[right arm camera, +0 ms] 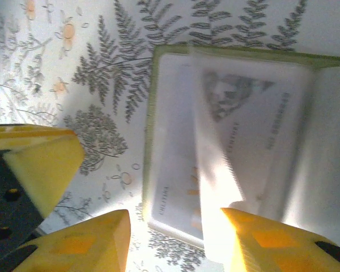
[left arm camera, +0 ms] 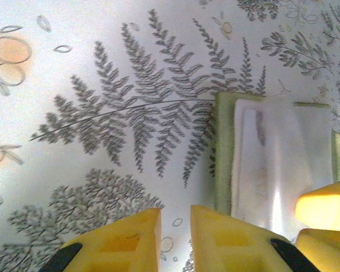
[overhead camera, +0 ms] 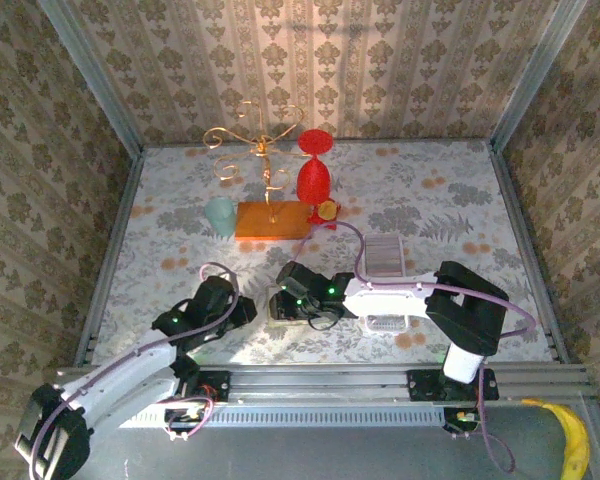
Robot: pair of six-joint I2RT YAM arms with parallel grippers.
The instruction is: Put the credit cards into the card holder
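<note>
The card holder (right arm camera: 152,119) lies open on the fern-patterned table, green-edged with clear pockets. A whitish-grey credit card (right arm camera: 249,107) with a printed picture sits in it. A pale, blurred strip (right arm camera: 212,170) rises from the holder against the right-hand finger of my right gripper (right arm camera: 174,220), whose jaws stand apart over the holder's near edge. My left gripper (left arm camera: 175,214) hovers just left of the holder (left arm camera: 224,153), its jaws a narrow gap apart with nothing between them. From above, both grippers (overhead camera: 242,308) (overhead camera: 298,292) meet at the holder (overhead camera: 277,308).
A clear ribbed tray (overhead camera: 385,255) lies right of the holder. At the back stand a teal cup (overhead camera: 220,215), a gold wire stand on an orange base (overhead camera: 272,220) and a red goblet (overhead camera: 314,175). Papered walls enclose the table.
</note>
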